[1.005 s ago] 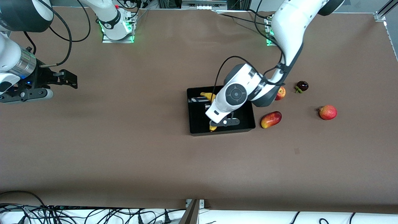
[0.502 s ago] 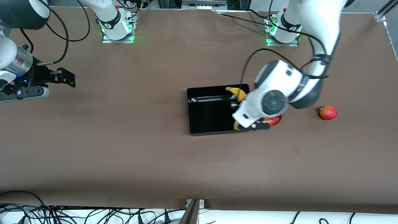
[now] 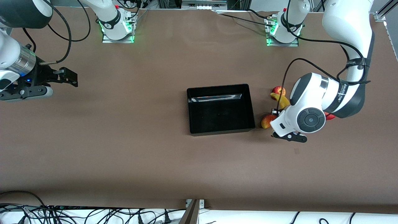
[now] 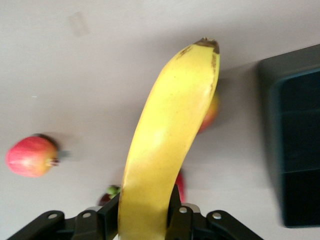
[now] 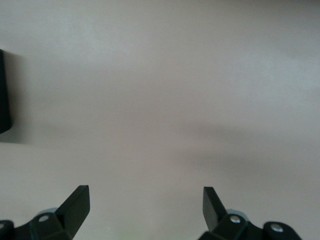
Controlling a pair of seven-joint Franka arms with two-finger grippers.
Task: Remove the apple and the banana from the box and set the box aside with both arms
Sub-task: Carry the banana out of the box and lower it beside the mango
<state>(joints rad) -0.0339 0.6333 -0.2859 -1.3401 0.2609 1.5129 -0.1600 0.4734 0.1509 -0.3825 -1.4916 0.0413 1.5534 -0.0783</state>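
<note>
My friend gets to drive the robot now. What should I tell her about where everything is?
Left gripper: shut on the banana, up in the air over the table beside the box, toward the left arm's end, above the mango.
Right gripper: open and holding nothing, waiting over bare table at the right arm's end.
Apple: on the table, out of the box, partly hidden by the banana and the left arm.
Done: both fruits are out; the box looks empty.
Left: set the banana down, then move the box aside with both arms.
</note>
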